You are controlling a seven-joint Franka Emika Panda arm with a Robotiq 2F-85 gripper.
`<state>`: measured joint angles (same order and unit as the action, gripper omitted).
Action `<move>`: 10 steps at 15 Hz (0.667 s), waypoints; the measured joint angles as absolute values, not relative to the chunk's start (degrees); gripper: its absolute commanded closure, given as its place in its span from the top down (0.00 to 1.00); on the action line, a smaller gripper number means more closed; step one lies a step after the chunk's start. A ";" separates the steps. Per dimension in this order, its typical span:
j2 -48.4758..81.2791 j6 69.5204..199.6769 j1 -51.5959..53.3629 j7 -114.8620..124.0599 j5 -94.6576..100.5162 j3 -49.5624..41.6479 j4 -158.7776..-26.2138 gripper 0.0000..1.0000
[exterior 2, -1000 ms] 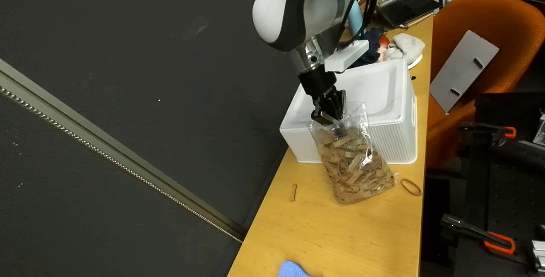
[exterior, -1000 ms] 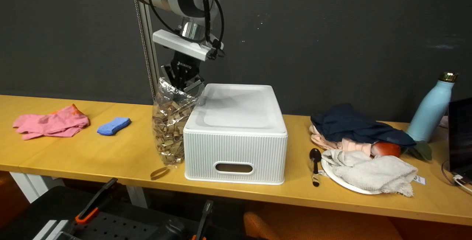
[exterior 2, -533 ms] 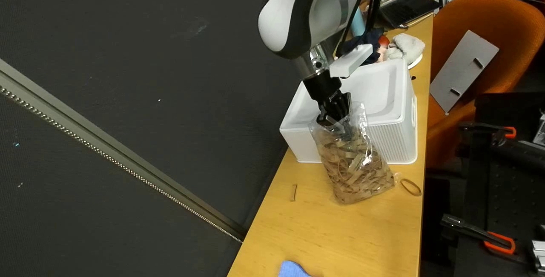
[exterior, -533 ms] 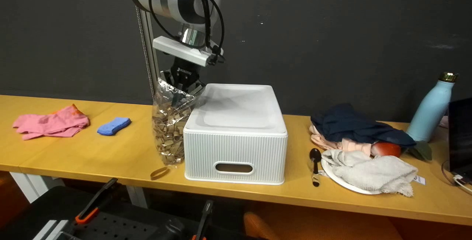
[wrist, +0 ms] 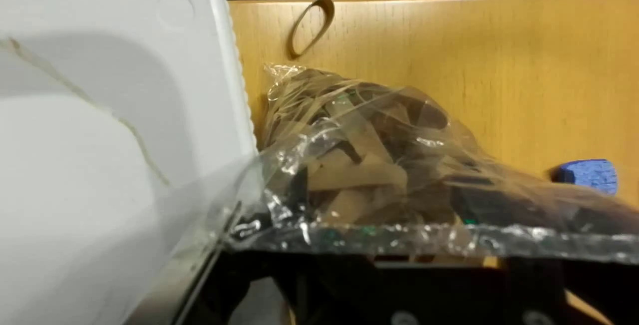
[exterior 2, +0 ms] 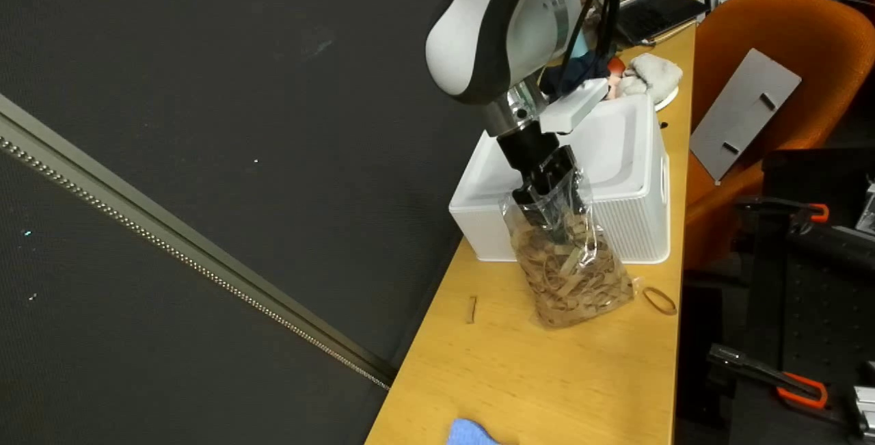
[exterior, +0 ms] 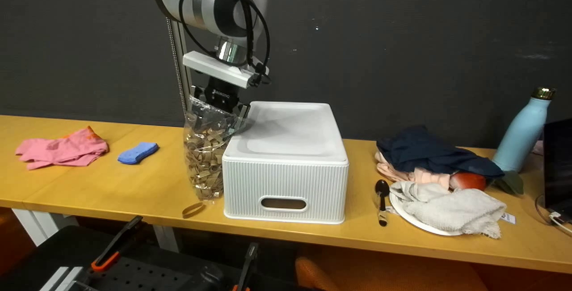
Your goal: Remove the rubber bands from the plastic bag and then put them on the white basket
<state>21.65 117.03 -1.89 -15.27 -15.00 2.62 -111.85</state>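
Note:
The clear plastic bag (exterior: 191,116) stands upright on the table against the side of the white basket (exterior: 286,181). A tan-brown mass of rubber bands (exterior 2: 571,277) fills its lower part. From above, my gripper (wrist: 389,192) reaches down through the bag's mouth. Its fingers stand apart inside the bag, one dark finger (wrist: 298,182) showing through the film; rubber bands lie below and between them, none seen gripped. Film and glare partly hide the fingertips. One loose rubber band (exterior 2: 660,301) lies near the table edge, and another loose band (exterior 2: 472,309) lies behind the bag.
The basket's flat, recessed top (wrist: 75,130) faces up close beside the gripper. A blue sponge (exterior: 138,153) and a pink cloth (exterior: 62,147) lie on the bag's other side. Beyond the basket are a spoon (exterior: 382,201), a plate with a grey cloth (exterior: 447,206) and a bottle (exterior: 523,130).
My gripper has sunk deeper into the bag, and its fingers have spread from shut to apart. The bag's mouth has shifted slightly around it; basket and loose bands have stayed put.

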 measured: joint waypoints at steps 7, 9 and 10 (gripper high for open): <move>21.88 116.99 -1.75 -14.97 -14.98 2.68 -112.27 1.00; 21.97 116.95 -1.75 -14.40 -14.92 2.68 -112.29 0.95; 22.02 116.95 -1.75 -14.14 -14.86 2.68 -112.29 0.86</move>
<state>22.02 116.95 -1.75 -14.14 -14.86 2.68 -112.29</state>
